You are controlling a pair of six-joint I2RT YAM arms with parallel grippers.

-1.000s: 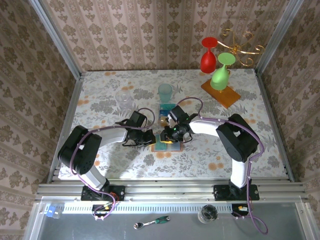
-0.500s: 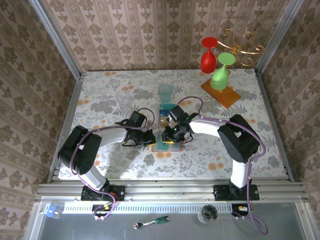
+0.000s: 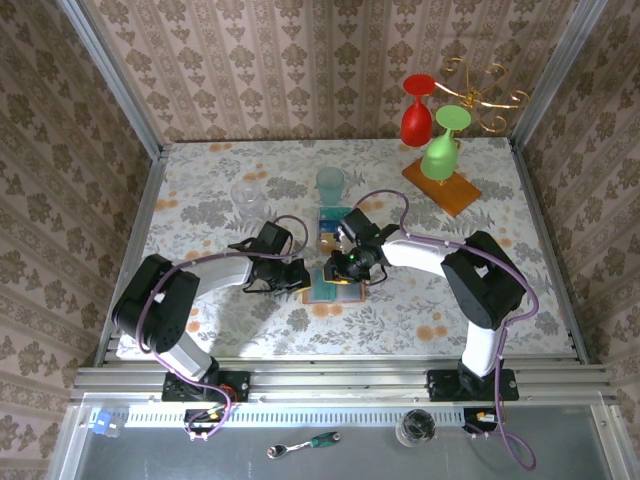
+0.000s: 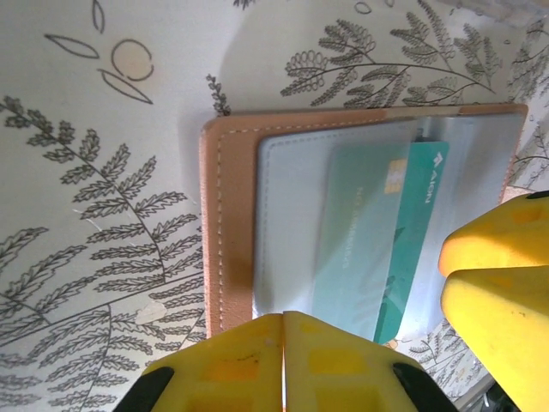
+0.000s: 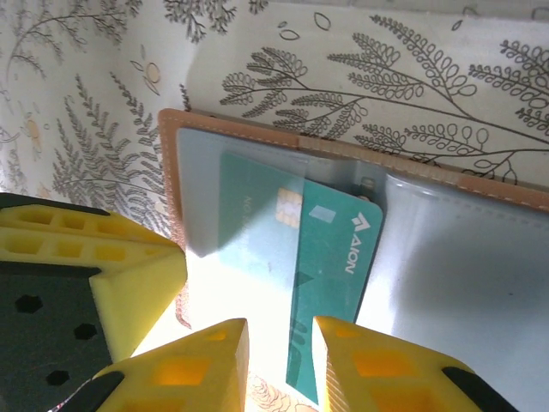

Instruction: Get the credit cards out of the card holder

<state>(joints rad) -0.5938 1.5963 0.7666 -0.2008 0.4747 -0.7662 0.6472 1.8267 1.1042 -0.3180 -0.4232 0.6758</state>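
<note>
The tan card holder (image 4: 227, 232) lies open on the table, its grey pockets facing up (image 5: 171, 172) (image 3: 320, 292). A teal-blue credit card (image 5: 330, 257) sticks partly out of a translucent pocket, its bare strip showing a white logo (image 4: 420, 184). My left gripper (image 4: 283, 322) is shut, its tips resting on the holder's edge (image 3: 303, 282). My right gripper (image 5: 280, 330) is open over the card's free end, one finger on each side of its long edge (image 3: 345, 275). The orange-gold card lies just beyond the holder.
A teal translucent cup (image 3: 330, 184) stands just beyond the holder, with flat teal, blue and orange-gold cards (image 3: 329, 224) below it. A clear glass (image 3: 247, 196) is at the left. Red and green goblets on a wooden slab (image 3: 441, 186) stand at the back right.
The right gripper has shifted slightly over the holder. The left gripper has stayed put on the holder's edge.
</note>
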